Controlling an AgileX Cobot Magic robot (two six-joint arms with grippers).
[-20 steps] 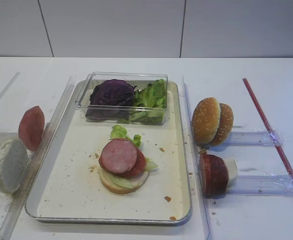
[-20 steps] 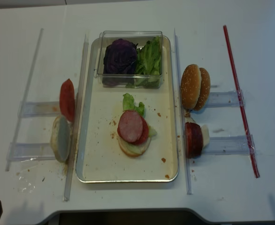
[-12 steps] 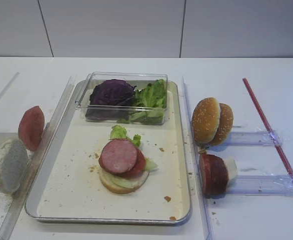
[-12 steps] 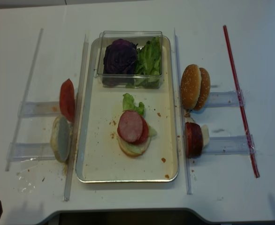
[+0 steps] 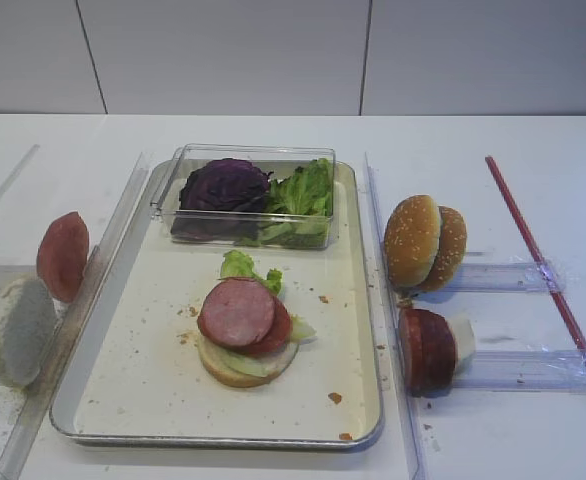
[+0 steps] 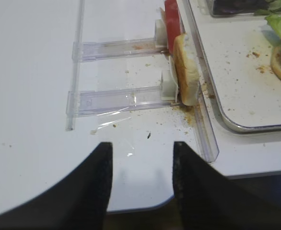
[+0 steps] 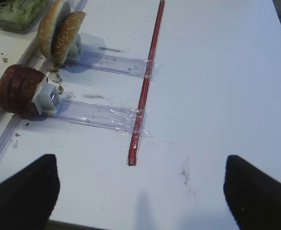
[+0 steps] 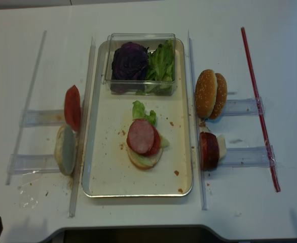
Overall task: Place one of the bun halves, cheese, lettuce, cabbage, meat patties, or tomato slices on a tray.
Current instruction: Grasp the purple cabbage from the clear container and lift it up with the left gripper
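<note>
The metal tray (image 5: 123,400) lies mid-table. On it sits a stack: a bun half (image 5: 235,368), lettuce (image 5: 241,266), a tomato slice (image 5: 278,330) and a pink meat slice (image 5: 236,311) on top. Purple cabbage (image 5: 223,186) and more green leaves fill a clear box (image 5: 248,235) at the tray's far end. My left gripper (image 6: 142,148) hovers open and empty over the table's front edge, short of a bun half (image 6: 186,69) on edge in its rack. My right gripper (image 7: 140,165) is wide open and empty, well back from the sesame bun halves (image 7: 59,31).
A red slice (image 5: 63,255) stands in the left rack behind the bun half. Dark red slices (image 5: 428,348) stand in the right rack. Clear plastic rails flank the tray. A red strip (image 5: 543,270) runs along the right.
</note>
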